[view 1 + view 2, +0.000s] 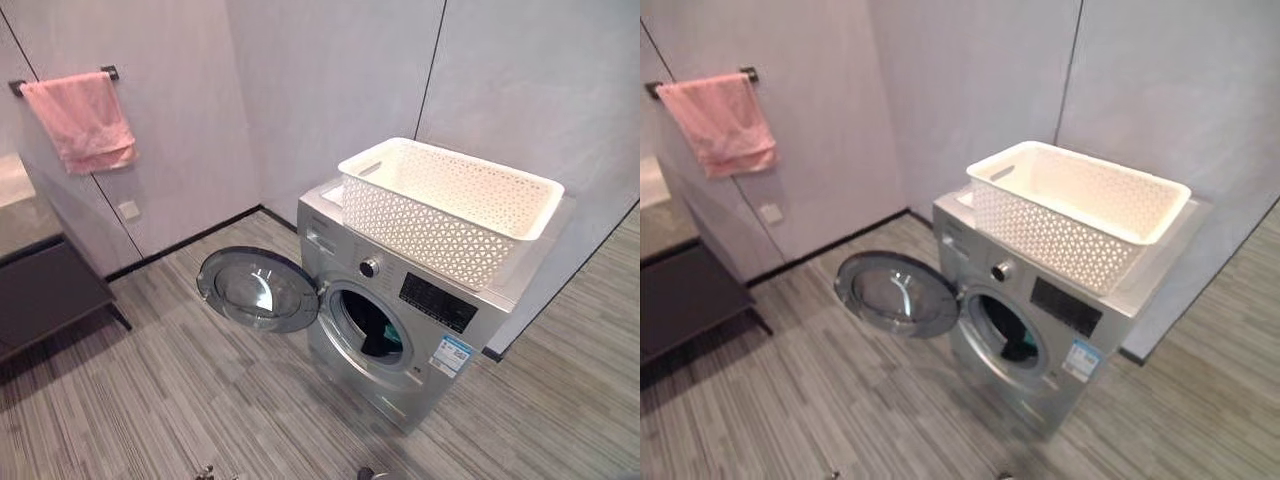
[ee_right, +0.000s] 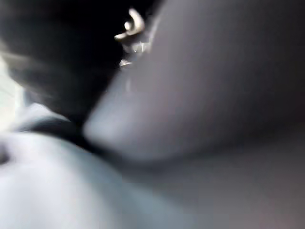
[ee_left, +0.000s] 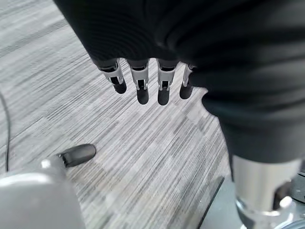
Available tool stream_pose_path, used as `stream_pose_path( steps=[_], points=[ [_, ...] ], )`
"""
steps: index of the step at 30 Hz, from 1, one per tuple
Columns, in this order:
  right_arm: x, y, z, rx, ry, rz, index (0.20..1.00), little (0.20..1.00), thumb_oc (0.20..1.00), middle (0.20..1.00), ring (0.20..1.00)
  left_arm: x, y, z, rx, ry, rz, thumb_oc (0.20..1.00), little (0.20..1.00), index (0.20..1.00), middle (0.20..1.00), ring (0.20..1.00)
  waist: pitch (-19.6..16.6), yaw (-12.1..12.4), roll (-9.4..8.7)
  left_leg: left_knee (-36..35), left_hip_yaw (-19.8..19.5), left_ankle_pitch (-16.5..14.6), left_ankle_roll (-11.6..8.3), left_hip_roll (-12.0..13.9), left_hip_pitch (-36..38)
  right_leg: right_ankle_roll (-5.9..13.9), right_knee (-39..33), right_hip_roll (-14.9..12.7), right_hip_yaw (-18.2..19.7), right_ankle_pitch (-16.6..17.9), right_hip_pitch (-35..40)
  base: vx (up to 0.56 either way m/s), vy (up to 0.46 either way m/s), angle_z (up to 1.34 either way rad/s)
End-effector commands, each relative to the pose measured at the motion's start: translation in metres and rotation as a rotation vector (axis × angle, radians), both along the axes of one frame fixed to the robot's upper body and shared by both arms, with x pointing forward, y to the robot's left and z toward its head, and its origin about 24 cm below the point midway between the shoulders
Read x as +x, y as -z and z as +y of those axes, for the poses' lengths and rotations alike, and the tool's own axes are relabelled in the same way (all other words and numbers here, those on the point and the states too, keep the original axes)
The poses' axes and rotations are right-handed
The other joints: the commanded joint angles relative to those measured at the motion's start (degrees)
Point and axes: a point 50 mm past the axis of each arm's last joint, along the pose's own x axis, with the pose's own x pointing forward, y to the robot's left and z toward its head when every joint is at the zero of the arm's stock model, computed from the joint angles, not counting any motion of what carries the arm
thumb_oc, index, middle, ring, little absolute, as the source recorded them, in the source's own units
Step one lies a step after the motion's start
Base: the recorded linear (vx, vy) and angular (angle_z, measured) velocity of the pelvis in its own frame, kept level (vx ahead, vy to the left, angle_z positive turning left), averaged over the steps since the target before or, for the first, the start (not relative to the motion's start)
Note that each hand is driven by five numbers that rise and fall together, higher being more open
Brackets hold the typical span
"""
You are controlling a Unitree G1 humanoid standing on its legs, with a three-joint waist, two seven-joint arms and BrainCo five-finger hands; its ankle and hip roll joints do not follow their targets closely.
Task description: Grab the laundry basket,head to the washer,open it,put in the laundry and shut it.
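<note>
Pink towel (image 1: 82, 120) hangs on a wall rail at far left. Washer door (image 1: 258, 290) stands swung wide open over the floor. Washer (image 1: 395, 310) holds dark laundry (image 1: 380, 340) in the drum. White laundry basket (image 1: 450, 205) sits on top of the washer, apparently empty.

Risk: dark cloth lies near the drum mouth; closing the door could trap it.

Left hand (image 3: 143, 81) hangs over the floor, fingers straight, holding nothing. Right hand: fingers mostly closed; whether it holds anything cannot be determined.

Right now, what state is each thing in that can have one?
washer door: swung fully open
washer drum: dark laundry inside
laundry basket: upright on top of the washer, looks empty
pink towel: hanging on the wall bar
left hand: fingers straight, holding nothing, above the floor
right hand: fingers mostly closed
</note>
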Motion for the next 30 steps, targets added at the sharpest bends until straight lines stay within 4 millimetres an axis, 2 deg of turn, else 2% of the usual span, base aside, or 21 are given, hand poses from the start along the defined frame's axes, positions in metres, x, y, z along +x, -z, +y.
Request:
stream_pose_path(
  steps=[1,4,5,6,7,8,9,10,11,16,19,20,21,23,24,25,28,30],
  points=[
    [0.041,-0.003,0.039,-0.037,-0.237,-0.030,0.200,0.200,0.200,0.200,0.200,0.067,-0.019,0.012,0.077,0.128,-0.174,1.000,1.000,1.000,1.000,1.000,3.7,2.0,-4.00,0.7,-3.1,-8.0,0.89,1.2,7.1,5.15,-4.5,-3.4,3.8,-0.4,3.8,-0.04,0.006,-0.09],
    [0.046,0.049,0.078,0.088,-0.450,0.103,0.200,0.200,0.200,0.200,0.200,0.084,-0.028,0.014,0.095,0.156,-0.247,1.000,1.000,1.000,1.000,1.000,3.8,1.6,-3.90,0.7,-3.0,-7.7,0.87,1.1,7.0,5.01,-4.5,-3.6,3.6,-0.4,3.9,-0.02,-0.010,-0.11],
    [0.049,0.061,0.091,0.123,-0.530,0.142,0.200,0.200,0.200,0.200,0.200,0.089,-0.031,0.013,0.091,0.153,-0.276,1.000,1.000,1.000,1.000,1.000,4.0,1.5,-3.73,0.7,-3.1,-7.6,0.85,1.0,6.9,4.95,-4.5,-3.7,3.7,-0.3,3.9,-0.02,-0.005,-0.16],
    [0.049,0.061,0.092,0.125,-0.532,0.144,0.200,0.200,0.200,0.200,0.200,0.089,-0.031,0.015,0.093,0.152,-0.274,1.000,1.000,1.000,1.000,1.000,3.9,1.4,-3.85,0.7,-3.1,-7.6,0.85,1.0,6.9,4.95,-4.5,-3.7,3.6,-0.3,3.9,-0.02,-0.002,0.06],
    [0.051,0.071,0.101,0.157,-0.588,0.182,0.200,0.200,0.200,0.200,0.200,0.092,-0.034,0.015,0.092,0.152,-0.293,1.000,1.000,1.000,1.000,1.000,4.0,1.4,-3.84,0.7,-3.1,-7.5,0.85,1.0,6.9,4.92,-4.5,-3.7,3.6,-0.2,3.8,-0.04,-0.003,0.20],
    [0.054,0.089,0.124,0.192,-0.726,0.276,0.200,0.200,0.200,0.200,0.200,0.099,-0.039,0.017,0.097,0.158,-0.330,1.000,1.000,1.000,1.000,1.000,4.3,1.3,-3.80,0.7,-3.0,-7.2,0.86,0.8,6.9,4.87,-4.6,-3.8,3.7,0.0,3.7,-0.05,-0.006,0.20],
    [0.055,0.097,0.132,0.214,-0.781,0.316,0.200,0.200,0.200,0.200,0.200,0.102,-0.041,0.017,0.094,0.160,-0.347,1.000,1.000,1.000,1.000,1.000,4.4,1.4,-3.77,0.7,-3.0,-7.1,0.87,0.8,6.8,4.86,-4.6,-3.9,3.7,0.1,3.7,-0.04,-0.004,0.08],
    [0.055,0.097,0.132,0.214,-0.781,0.316,0.200,0.200,0.200,0.200,0.200,0.102,-0.041,0.017,0.094,0.160,-0.347,1.000,1.000,1.000,1.000,1.000,4.4,1.4,-3.77,0.7,-3.0,-7.1,0.87,0.8,6.8,4.86,-4.6,-3.9,3.7,0.1,3.7,-0.04,-0.004,-0.06],
    [0.056,0.116,0.152,0.286,-0.916,0.398,0.200,0.200,0.200,0.200,0.200,0.105,-0.044,0.015,0.091,0.181,-0.373,1.000,1.000,1.000,1.000,1.000,4.7,1.7,-3.73,0.7,-2.9,-6.8,0.81,0.7,6.7,4.84,-4.6,-4.1,3.5,0.3,3.6,-0.03,-0.001,-0.04],
    [0.055,0.155,0.188,0.414,-1.109,0.567,0.200,0.200,0.200,0.200,0.200,0.108,-0.046,0.007,0.076,0.231,-0.402,1.000,1.000,1.000,1.000,1.000,5.0,2.4,-3.65,0.7,-3.1,-6.5,0.69,0.7,6.6,4.82,-4.9,-4.6,3.0,0.5,4.1,-0.01,0.000,0.04],
    [0.063,0.175,0.212,0.507,-1.196,0.627,0.200,0.200,0.200,0.200,0.200,0.122,-0.061,-0.005,0.051,0.279,-0.515,1.000,1.000,1.000,1.000,1.000,5.5,3.6,-3.41,0.7,-3.5,-6.2,0.60,0.7,6.2,4.82,-5.2,-5.0,2.3,0.4,4.5,0.00,0.004,0.06],
    [0.063,0.175,0.212,0.507,-1.197,0.626,0.200,0.200,0.200,0.200,0.200,0.122,-0.061,-0.005,0.052,0.279,-0.515,1.000,1.000,1.000,1.000,1.000,5.5,3.6,-3.43,0.7,-3.6,-6.2,0.60,0.7,6.2,4.82,-5.2,-5.0,2.2,0.4,4.5,-0.02,0.009,0.09],
    [0.070,0.179,0.224,0.525,-1.225,0.626,0.200,0.200,0.200,0.200,0.200,0.135,-0.073,-0.013,0.052,0.333,-0.596,1.000,1.000,1.000,1.000,1.000,6.3,4.1,-3.43,0.7,-3.9,-6.0,0.59,0.7,5.8,4.90,-5.4,-5.3,1.9,0.6,4.5,-0.05,0.008,0.18],
    [0.079,0.177,0.233,0.528,-1.250,0.610,0.200,0.200,0.200,0.200,0.200,0.153,-0.091,-0.020,0.055,0.391,-0.694,1.000,1.000,1.000,1.000,1.000,7.5,4.6,-3.41,0.7,-4.3,-5.6,0.51,0.7,4.9,4.93,-5.4,-5.6,1.6,0.7,4.1,-0.11,0.009,0.18],
    [0.088,0.172,0.243,0.500,-1.274,0.593,0.200,0.200,0.200,0.200,0.200,0.175,-0.113,-0.032,0.058,0.465,-0.804,1.000,1.000,1.000,1.000,1.000,8.9,5.0,-3.34,0.7,-5.0,-5.2,0.32,0.7,3.5,4.95,-5.5,-6.0,1.2,1.0,3.4,-0.12,0.003,0.09],
    [0.088,0.172,0.244,0.500,-1.274,0.592,0.200,0.200,0.200,0.200,0.200,0.175,-0.113,-0.032,0.059,0.465,-0.805,1.000,1.000,1.000,1.000,1.000,9.0,4.9,-3.36,0.7,-5.0,-5.1,0.32,0.7,3.5,4.95,-5.5,-6.0,1.1,1.0,3.4,-0.12,0.002,0.18],
    [0.104,0.156,0.261,0.469,-1.320,0.528,0.200,0.200,0.200,0.200,0.200,0.211,-0.151,-0.055,0.025,0.535,-0.969,1.000,1.000,1.000,1.000,1.000,11.8,5.1,-3.18,0.7,-5.7,-3.9,-0.23,0.5,0.3,4.91,-5.5,-6.7,0.6,1.7,1.1,-0.14,0.012,0.34],
    [0.112,0.146,0.270,0.450,-1.347,0.493,0.200,0.200,0.200,0.200,0.200,0.226,-0.166,-0.068,-0.040,0.527,-1.031,1.000,1.000,1.000,1.000,1.000,13.2,5.1,-3.13,0.9,-5.7,-3.3,-0.41,0.5,-1.3,4.86,-5.6,-7.0,0.5,2.2,-0.2,-0.10,0.011,0.20]
  ],
)
